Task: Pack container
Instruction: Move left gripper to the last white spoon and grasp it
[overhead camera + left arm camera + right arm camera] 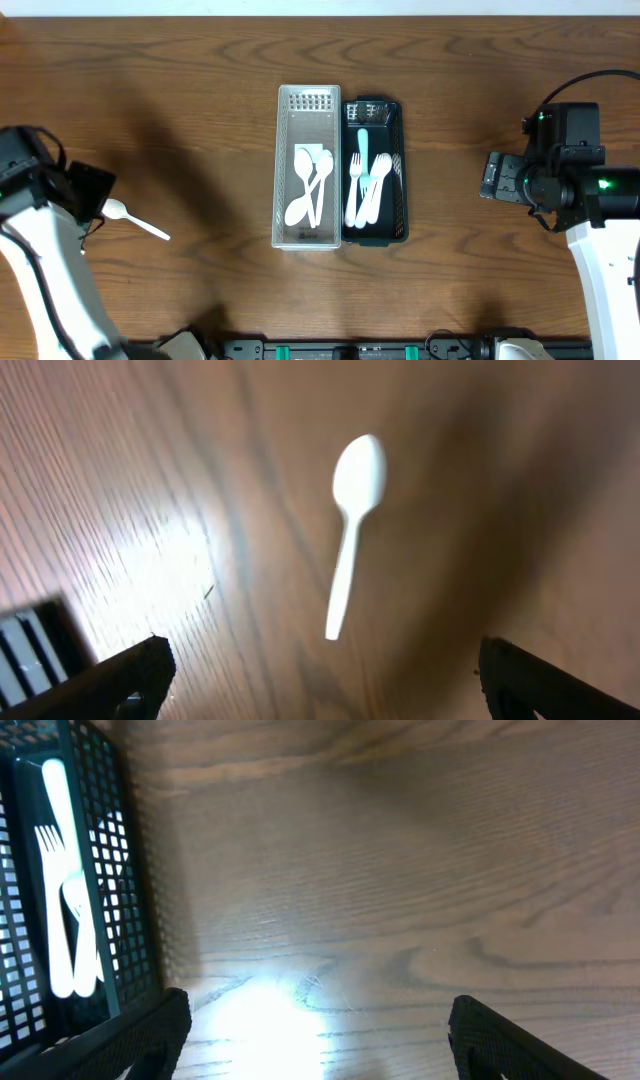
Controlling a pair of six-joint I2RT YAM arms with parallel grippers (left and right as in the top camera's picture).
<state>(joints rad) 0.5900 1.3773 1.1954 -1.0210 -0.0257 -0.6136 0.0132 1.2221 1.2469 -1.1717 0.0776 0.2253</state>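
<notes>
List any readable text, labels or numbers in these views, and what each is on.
No readable text in any view.
White bin: a small white card lies inside, with no legible print at this size.
Black bin: pale patches at its top end, too blurred to read.
Spoon, table: no marks.

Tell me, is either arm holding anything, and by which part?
Nothing is held. The left gripper is open above the loose white spoon; the right gripper is open over the table.

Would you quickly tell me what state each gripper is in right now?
Left gripper: open, empty, over the spoon.
Right gripper: open, empty.
</notes>
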